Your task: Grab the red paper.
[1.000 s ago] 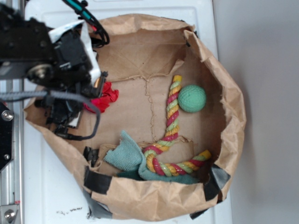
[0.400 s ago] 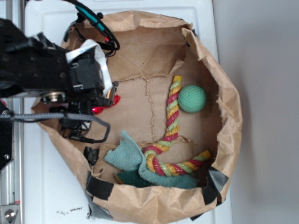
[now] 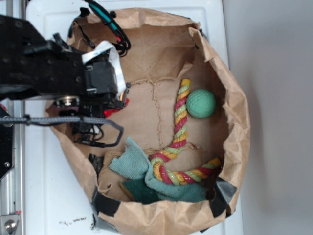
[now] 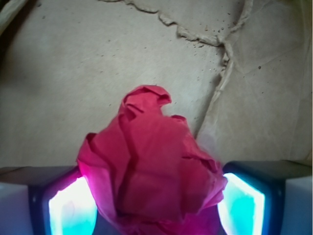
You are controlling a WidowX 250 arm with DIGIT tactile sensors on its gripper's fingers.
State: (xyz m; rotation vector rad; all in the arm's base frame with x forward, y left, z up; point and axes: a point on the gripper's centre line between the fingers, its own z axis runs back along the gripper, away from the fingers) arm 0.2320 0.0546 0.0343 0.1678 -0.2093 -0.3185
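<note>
Inside paper bag (image 3: 234,122): gripper (image 4: 156,205) clamped on one red paper (image 4: 151,171); one green ball (image 3: 201,103), one rope (image 3: 179,132)

1. The robot arm (image 3: 44,68) is showing a matte black, blocky body with boxy joint housings.
2. A white ribbon-like strip (image 3: 105,54) is running across the black wrist block.
3. A teal cable (image 3: 105,17) is looping beside thin black wires near the top.
4. A grey braided cable (image 3: 58,120) is crossing under the arm.
5. A round silvery metal disc (image 3: 66,101) is showing on the underside.
6. The gripper (image 4: 156,208) is showing two dark-framed fingers (image 4: 73,208) whose pads are glowing cyan-white.
</note>
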